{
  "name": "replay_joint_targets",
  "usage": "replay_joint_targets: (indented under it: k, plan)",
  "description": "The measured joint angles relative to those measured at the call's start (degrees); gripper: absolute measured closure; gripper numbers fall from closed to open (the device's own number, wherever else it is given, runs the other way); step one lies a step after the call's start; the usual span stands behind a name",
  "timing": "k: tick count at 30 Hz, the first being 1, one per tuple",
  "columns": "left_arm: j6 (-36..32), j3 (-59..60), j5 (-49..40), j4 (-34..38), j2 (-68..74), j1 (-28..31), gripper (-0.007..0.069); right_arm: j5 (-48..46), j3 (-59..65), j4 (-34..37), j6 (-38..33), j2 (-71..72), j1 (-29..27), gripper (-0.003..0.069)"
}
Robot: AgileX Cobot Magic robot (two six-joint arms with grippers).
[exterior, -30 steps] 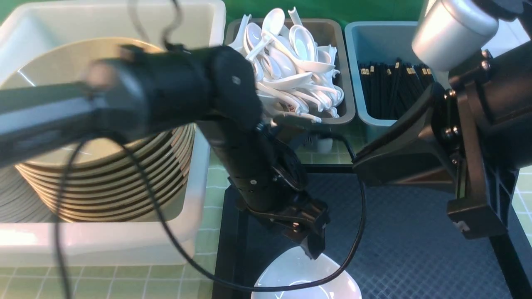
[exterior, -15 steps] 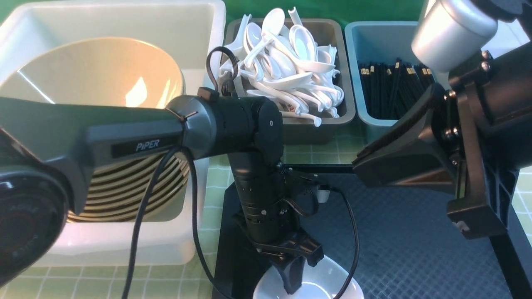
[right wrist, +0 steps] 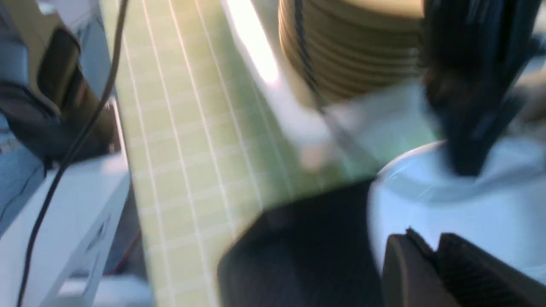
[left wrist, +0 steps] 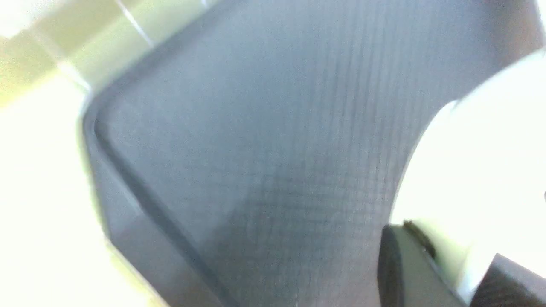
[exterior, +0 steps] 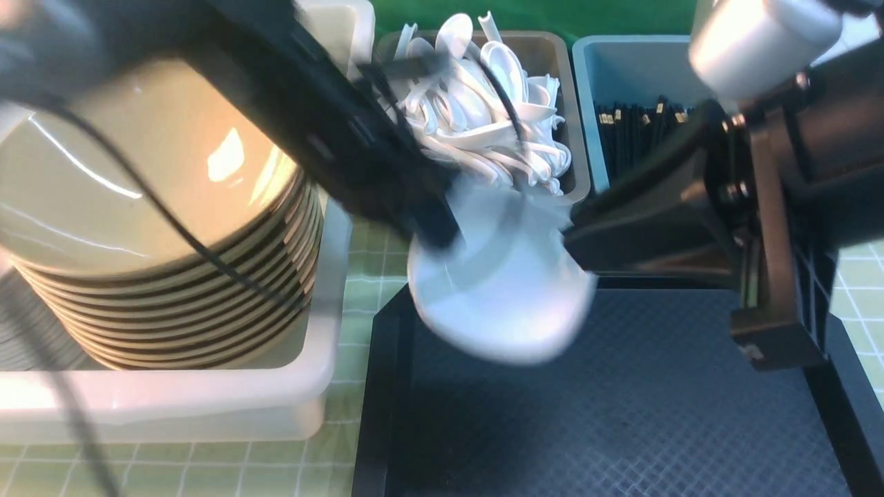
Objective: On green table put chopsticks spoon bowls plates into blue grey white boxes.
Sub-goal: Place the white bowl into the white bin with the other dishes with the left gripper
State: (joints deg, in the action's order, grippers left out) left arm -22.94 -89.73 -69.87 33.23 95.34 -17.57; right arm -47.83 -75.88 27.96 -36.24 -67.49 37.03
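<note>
1. The front view shows the white box [exterior: 173, 407] of stacked plates [exterior: 159, 228] at the far left corner of the bench [exterior: 863, 290]. It also shows the spoons [exterior: 483, 117] and chopsticks [exterior: 649, 131] boxed along the far edge. The front and left wrist views show the grip.
2. The left fingers [left wrist: 396, 264] are clamped on the rim of the white bowl [exterior: 497, 304]. The right fingers [right wrist: 409, 268] are slightly apart, holding nothing.
3. The bowl is plain, glossy and motion-blurred. It hangs in the air over the far edge of the black tray [exterior: 621, 414], mid-bench.

The left box [exterior: 324, 331] on the bench [exterior: 207, 469] holds stacked plates [exterior: 138, 207]. Farther back, the middle box [exterior: 577, 138] holds spoons [exterior: 483, 117] and the right box [exterior: 587, 83] chopsticks [exterior: 635, 124]. A tray [exterior: 621, 414] lies before those two, a bowl [exterior: 501, 304] over its far edge.
</note>
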Motion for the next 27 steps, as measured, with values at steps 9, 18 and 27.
replay_joint_targets:
  k: [9,18,27]
  plan:
    - [4.65,-4.46,-1.11,-0.69,-13.71,37.01,0.0609,4.66,-2.52,16.74,-16.57,-5.38,0.0,0.055]
    - [10.49,3.89,-1.69,-5.19,-15.11,62.15,0.0609,4.68,-9.24,17.89,-17.68,-12.04,0.0,0.055]
    - [20.94,11.24,3.49,-11.25,-10.87,63.75,0.0609,4.25,-10.32,17.96,-17.68,-14.2,0.0,0.0547]
